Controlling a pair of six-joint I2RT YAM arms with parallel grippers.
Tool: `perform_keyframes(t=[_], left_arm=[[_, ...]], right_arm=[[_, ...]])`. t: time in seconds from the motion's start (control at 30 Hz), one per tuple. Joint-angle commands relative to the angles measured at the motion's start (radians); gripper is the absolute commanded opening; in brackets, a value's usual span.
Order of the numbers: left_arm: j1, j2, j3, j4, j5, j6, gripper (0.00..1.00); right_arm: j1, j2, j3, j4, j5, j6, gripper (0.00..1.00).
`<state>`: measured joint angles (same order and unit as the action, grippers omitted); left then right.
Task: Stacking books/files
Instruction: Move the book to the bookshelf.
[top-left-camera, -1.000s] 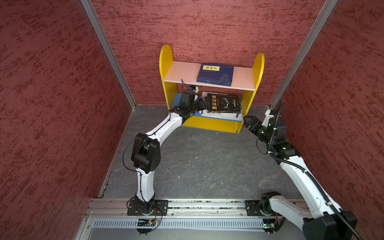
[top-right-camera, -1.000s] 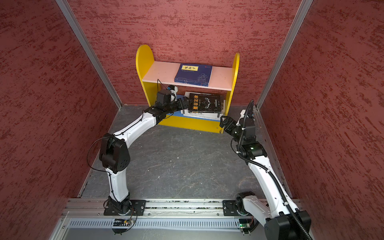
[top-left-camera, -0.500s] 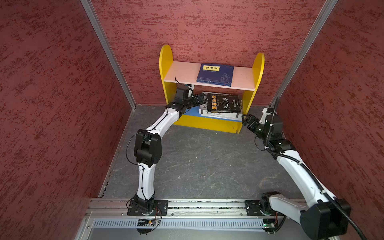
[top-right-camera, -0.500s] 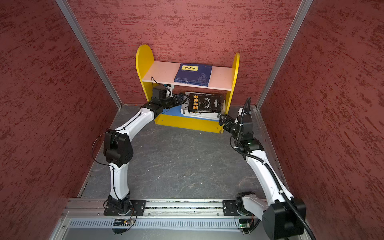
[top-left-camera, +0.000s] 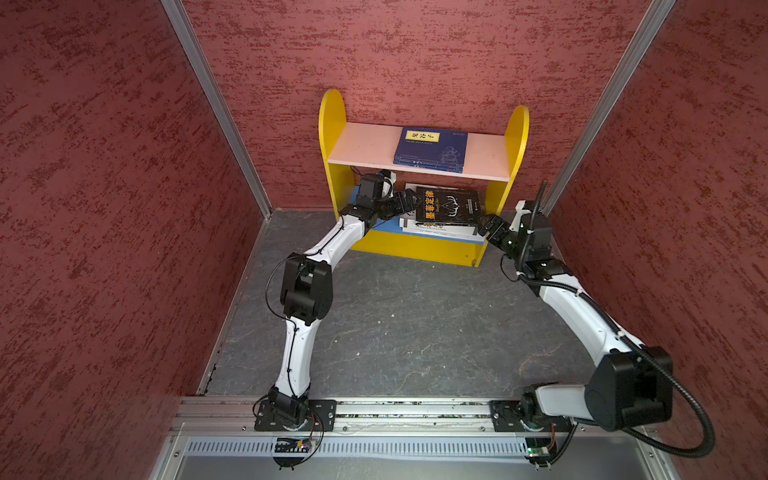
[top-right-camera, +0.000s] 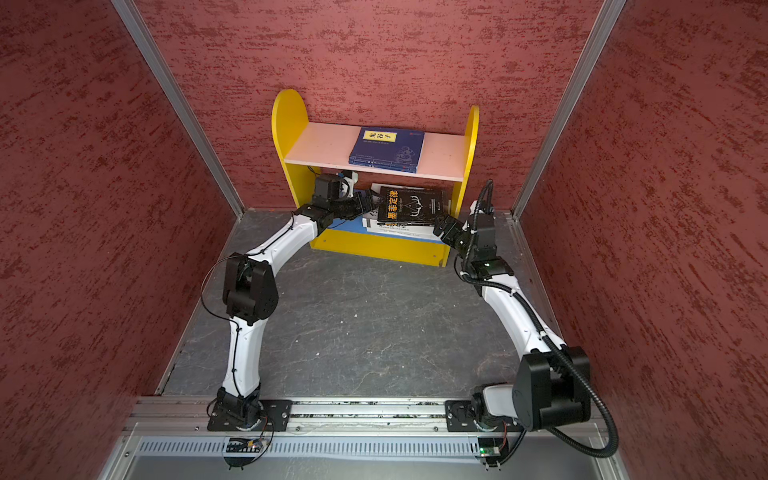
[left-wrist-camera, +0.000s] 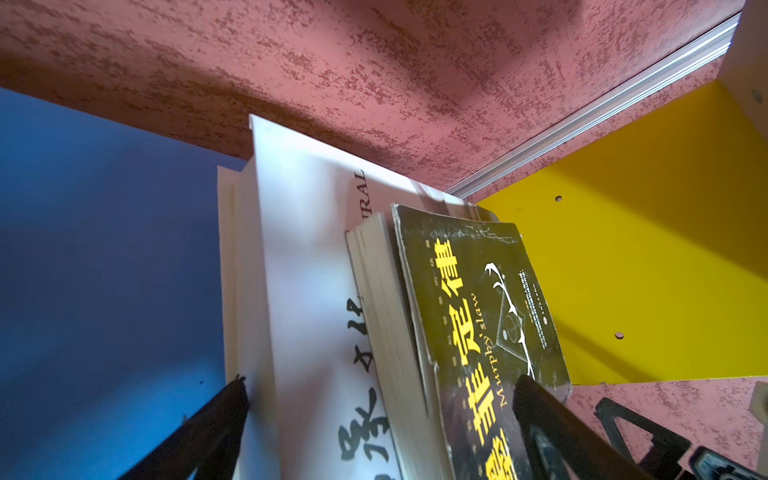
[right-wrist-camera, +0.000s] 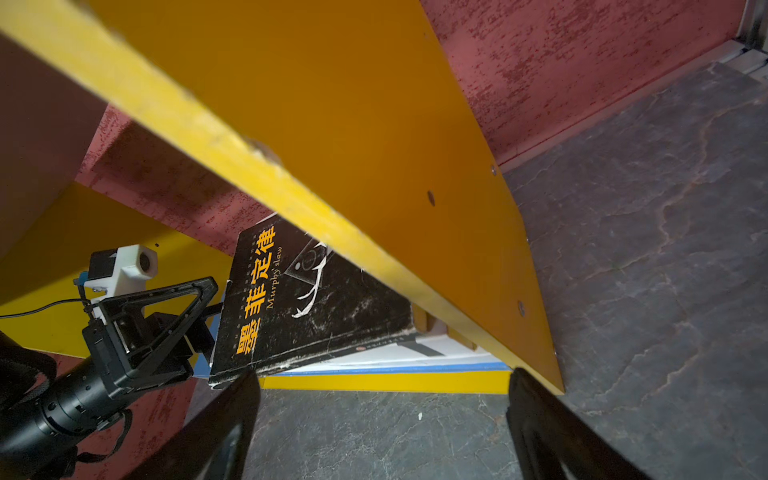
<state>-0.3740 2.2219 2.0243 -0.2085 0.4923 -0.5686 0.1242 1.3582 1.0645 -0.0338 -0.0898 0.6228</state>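
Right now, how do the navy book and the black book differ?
The navy book bears a yellow title label; the black book has gold characters. The navy book lies on the pink top shelf, the black book on white books. The open left gripper is at the black book, none near the navy book. Both lie flat, cover up.

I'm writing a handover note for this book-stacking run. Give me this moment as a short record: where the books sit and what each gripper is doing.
upper shelf: navy book with a yellow label, lying flat
lower shelf: black book on top of white books
left gripper: open, jaws on either side of the stack's near edge; contact unclear
right gripper: open, holding nothing, just in front of the side panel, near the black book's corner
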Motion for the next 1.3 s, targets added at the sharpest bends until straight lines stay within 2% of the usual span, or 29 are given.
perform_keyframes(t=[0.0, 0.43, 1.27], left_arm=[[-0.009, 0.036, 0.052, 0.035, 0.060, -0.025, 0.99], [-0.021, 0.104, 0.140, 0.049, 0.098, -0.078, 0.99], [-0.065, 0.132, 0.155, 0.082, 0.079, -0.145, 1.00]], right_arm=[[-0.012, 0.016, 0.042, 0.048, -0.014, -0.013, 0.94], [-0.063, -0.021, 0.008, 0.034, -0.010, -0.009, 0.94], [-0.124, -0.026, -0.011, 0.045, -0.101, -0.006, 0.94]])
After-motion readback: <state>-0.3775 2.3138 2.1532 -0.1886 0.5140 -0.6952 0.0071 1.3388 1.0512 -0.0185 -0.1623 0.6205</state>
